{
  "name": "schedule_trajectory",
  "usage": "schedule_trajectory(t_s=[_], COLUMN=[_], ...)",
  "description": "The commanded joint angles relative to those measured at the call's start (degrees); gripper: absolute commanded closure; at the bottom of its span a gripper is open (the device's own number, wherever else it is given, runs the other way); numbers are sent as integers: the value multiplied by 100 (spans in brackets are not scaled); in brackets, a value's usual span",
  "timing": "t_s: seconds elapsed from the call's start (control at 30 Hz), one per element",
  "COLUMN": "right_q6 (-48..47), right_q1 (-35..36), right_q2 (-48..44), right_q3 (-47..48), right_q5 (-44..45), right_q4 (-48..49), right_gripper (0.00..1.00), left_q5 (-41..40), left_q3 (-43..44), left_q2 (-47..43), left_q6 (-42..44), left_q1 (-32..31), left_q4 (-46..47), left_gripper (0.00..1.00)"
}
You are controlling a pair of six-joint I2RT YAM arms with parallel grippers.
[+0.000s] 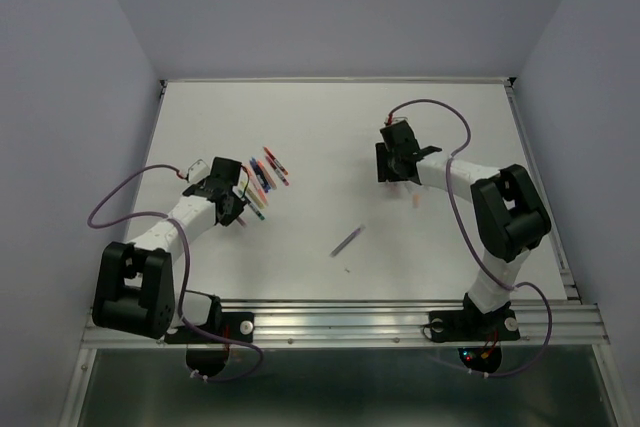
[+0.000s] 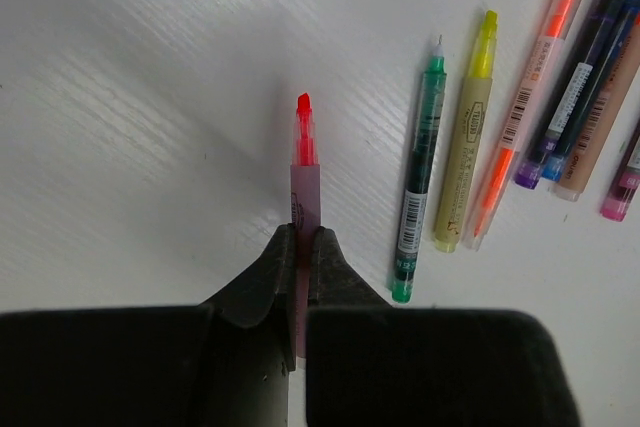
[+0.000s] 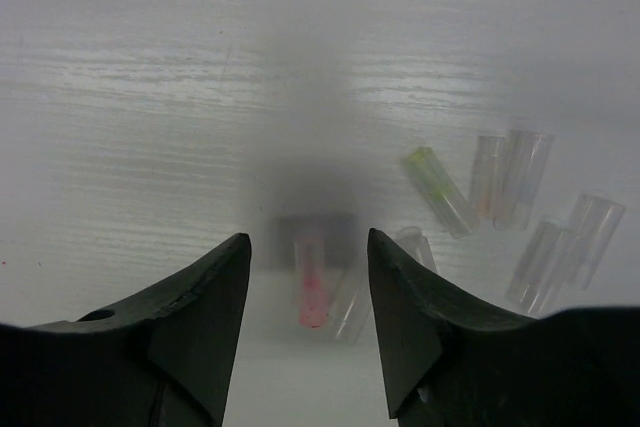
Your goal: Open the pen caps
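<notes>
The white counter carries everything. At its left, the left gripper is clamped on an uncapped red highlighter. At the far right, the right gripper has its jaws apart and grips nothing. A row of pens lies beside the highlighter. Clear pen caps lie scattered by the right gripper. A blurred pink-tipped cap shows between its fingers.

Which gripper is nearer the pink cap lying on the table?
Right. The right gripper hangs open directly over the pink cap. The left gripper is across the table by the pen row, shut on a red highlighter.
</notes>
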Motion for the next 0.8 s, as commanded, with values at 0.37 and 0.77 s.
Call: schedule_trajectory(t_s=[0.37, 0.77], right_q6=[57, 330], right_q1=[63, 63], right_q2=[-1212, -2127], right_q3=[10, -368], right_q5=[-496, -347], right_q4=[370, 449], right_gripper=[24, 17], left_q5=[63, 211], left_q3=[93, 101], left_q2=[680, -488], left_q6=[222, 292], left_q1=[27, 27], left_q4=[687, 72], left_gripper=[58, 15])
